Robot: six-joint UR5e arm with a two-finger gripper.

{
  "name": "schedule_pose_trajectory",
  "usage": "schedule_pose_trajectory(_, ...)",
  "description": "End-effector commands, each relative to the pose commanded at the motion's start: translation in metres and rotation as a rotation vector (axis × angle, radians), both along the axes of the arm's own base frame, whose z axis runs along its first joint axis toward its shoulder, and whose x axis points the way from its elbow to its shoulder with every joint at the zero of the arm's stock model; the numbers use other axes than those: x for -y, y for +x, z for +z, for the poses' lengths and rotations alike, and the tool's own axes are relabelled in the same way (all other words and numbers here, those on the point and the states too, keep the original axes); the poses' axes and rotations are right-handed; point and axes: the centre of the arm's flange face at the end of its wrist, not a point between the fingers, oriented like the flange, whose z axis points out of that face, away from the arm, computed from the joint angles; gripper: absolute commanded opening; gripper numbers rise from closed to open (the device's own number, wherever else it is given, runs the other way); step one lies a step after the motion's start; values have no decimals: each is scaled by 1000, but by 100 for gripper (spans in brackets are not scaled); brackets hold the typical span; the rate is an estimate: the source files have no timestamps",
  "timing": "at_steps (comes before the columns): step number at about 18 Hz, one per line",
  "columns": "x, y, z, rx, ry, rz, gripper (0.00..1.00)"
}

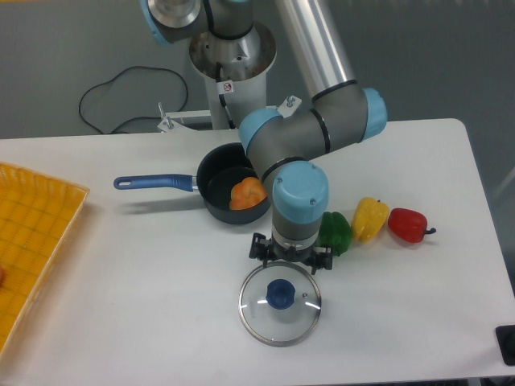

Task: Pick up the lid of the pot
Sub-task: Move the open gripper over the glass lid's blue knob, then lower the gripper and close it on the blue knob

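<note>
Nearest on the white bench (121, 305) lies the pot lid (280, 304), a round glass disc with a metal rim and a blue knob at its centre, resting flat and a little right of the middle. Just beyond it the tool (290, 259) hangs pointing straight down, over the lid's far edge; its black body sticks out on either side of the blue-capped wrist, and the fingers stand wide open, but I cannot tell whether they touch the lid. To the right of the wrist sit three peppers in a row: a green pepper (336, 232) close against the arm, a yellow pepper (370, 219) touching it, and a red pepper (407, 225) just beside that. Farther back, left of the arm, is a dark saucepan (216, 181) with a blue handle pointing left and an orange pepper (248, 193) inside. A yellow tray (32, 233) lies at the left edge. Farthest back stands the robot base (233, 56), with a black cable (129, 88) looping to its left.
</note>
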Motion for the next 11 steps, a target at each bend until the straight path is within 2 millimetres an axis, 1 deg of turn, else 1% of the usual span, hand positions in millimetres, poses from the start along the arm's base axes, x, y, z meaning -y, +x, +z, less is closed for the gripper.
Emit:
schedule_pose_trajectory(1,0,0,-6,7,-6,0,100)
schedule_pose_trajectory(6,-6,1,-16,6,-3,-8,100)
schedule_pose_trajectory(10,-11,-1,-29,2,0,-11,100)
schedule_pose_trajectory(11,-13,-1,-30,-1,3,-12,100)
